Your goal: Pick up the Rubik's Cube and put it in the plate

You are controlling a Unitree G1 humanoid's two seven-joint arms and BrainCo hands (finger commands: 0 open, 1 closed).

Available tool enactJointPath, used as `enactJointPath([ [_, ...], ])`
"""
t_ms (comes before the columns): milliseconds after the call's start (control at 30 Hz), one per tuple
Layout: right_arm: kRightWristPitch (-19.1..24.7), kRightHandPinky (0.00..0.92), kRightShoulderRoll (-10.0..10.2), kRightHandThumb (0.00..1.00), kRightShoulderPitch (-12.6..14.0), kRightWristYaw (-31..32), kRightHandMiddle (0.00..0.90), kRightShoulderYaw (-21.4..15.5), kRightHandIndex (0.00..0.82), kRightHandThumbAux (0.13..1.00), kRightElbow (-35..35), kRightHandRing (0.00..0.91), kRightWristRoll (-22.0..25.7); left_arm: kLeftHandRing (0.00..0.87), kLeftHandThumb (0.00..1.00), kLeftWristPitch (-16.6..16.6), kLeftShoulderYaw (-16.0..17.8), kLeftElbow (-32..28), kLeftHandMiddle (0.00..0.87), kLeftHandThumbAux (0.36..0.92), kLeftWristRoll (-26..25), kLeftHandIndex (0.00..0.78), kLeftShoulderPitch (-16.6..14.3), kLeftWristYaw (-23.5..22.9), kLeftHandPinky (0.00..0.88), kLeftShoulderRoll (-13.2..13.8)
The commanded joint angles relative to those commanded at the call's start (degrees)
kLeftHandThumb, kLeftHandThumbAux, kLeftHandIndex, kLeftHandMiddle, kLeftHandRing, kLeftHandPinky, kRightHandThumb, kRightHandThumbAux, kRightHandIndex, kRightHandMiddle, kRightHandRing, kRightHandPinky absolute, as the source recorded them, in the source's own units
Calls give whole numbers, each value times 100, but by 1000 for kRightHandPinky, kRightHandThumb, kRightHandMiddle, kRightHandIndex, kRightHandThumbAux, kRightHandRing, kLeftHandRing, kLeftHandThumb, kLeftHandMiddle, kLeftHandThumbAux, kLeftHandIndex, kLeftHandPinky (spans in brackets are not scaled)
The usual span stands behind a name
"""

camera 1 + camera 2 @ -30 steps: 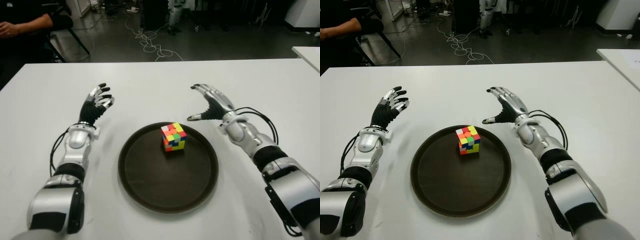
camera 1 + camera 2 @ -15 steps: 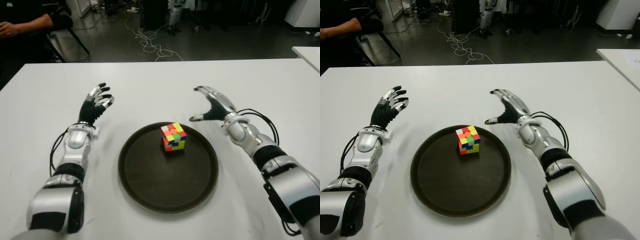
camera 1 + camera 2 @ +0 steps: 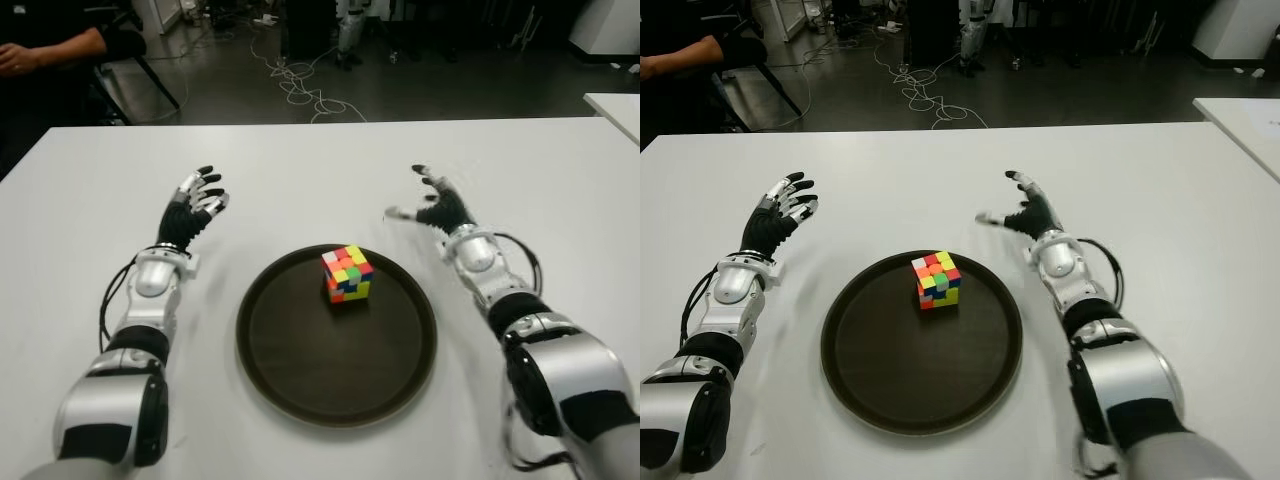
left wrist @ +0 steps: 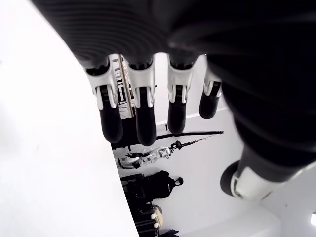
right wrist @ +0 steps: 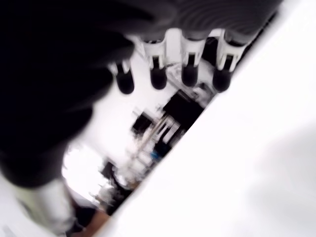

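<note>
Right hand (image 3: 437, 207) empty; Rubik's Cube (image 3: 347, 274) corner-forward in plate (image 3: 290, 370).

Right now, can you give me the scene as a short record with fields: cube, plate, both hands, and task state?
cube: Rubik's Cube, multicolored, lying in the plate, toward its far side
plate: dark, round, on the white table
left hand: open, left of the plate, holds nothing
right hand: open, beyond the plate's right rim, holds nothing
task state: cube already in the plate
</note>
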Motion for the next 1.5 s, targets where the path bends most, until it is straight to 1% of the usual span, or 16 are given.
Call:
enactJointPath([
  [67, 97, 298, 48, 29, -18, 45, 227, -148, 184, 781, -26, 259, 161, 186, 229, -2, 0, -7, 173, 643, 0, 117, 5, -2, 207, -1],
  [133, 143, 309, 70, 41, -24, 57, 238, -212, 186, 789, -42, 271, 222, 181, 228, -1, -1, -12, 168, 646, 3, 114, 8, 5, 196, -3],
  [333, 200, 329, 92, 61, -20, 45, 253, -257, 184, 797, -80, 287, 225, 175, 209, 8, -1, -14, 166, 642, 10, 112, 13, 38, 190, -9],
  [800, 165, 336, 113, 90, -2, -43, 264, -222, 190, 796, -108, 299, 121, 181, 250, 97, 6, 20, 171, 670, -2, 106, -8, 32, 209, -18],
  [1067, 134, 338, 112, 74, 19, -46, 270, -213, 201, 787, -114, 301, 111, 182, 254, 80, 19, 3, 180, 679, -25, 112, 12, 16, 202, -44],
  [1200, 112, 346, 122, 83, 24, -74, 271, -203, 197, 786, -118, 307, 98, 190, 246, 60, 40, 2, 190, 676, -48, 119, 22, 13, 196, -51],
  [1433, 100, 344, 132, 76, 31, -153, 273, -165, 197, 783, -127, 308, 50, 184, 253, 101, 63, 6, 186, 684, -92, 113, 30, -9, 187, -55],
  [1500, 89, 341, 135, 74, 34, -172, 271, -152, 198, 781, -130, 305, 36, 185, 255, 113, 65, 1, 182, 682, -97, 110, 28, -28, 196, -49],
])
